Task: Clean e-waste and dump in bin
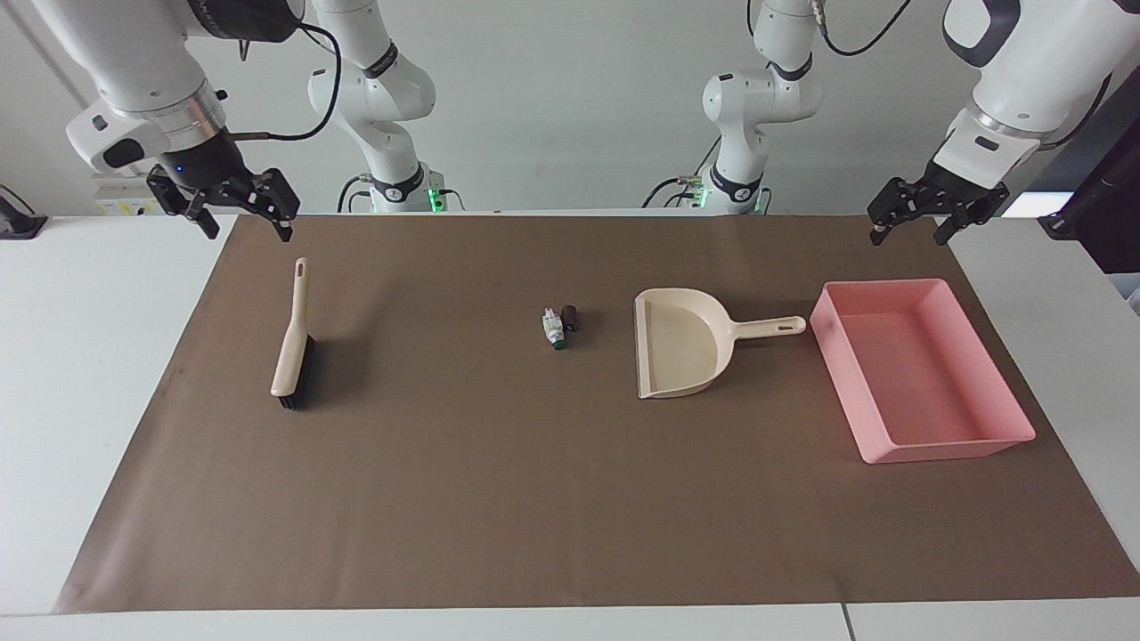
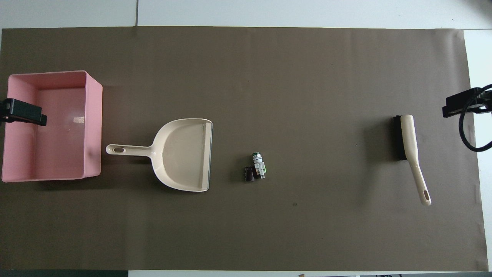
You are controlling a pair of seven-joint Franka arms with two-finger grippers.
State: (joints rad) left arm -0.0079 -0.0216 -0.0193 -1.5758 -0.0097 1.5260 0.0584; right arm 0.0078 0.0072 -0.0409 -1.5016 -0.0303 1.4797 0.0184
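The e-waste lies mid-mat: a white part with a green end (image 1: 554,329) (image 2: 259,163) touching a dark short cylinder (image 1: 570,317) (image 2: 250,174). The pink bin (image 1: 917,369) (image 2: 57,146) stands empty toward the left arm's end. A beige dustpan (image 1: 681,347) (image 2: 182,154) rests between bin and e-waste, its mouth toward the parts. A beige brush with black bristles (image 1: 292,343) (image 2: 409,142) lies toward the right arm's end. My left gripper (image 1: 910,236) hangs open and empty in the air by the bin. My right gripper (image 1: 248,233) hangs open and empty above the mat's edge by the brush.
A brown paper mat (image 1: 499,499) covers most of the white table (image 1: 89,356). Both arm bases stand at the robots' edge of the table. A black device (image 1: 1095,214) sits off the mat at the left arm's end.
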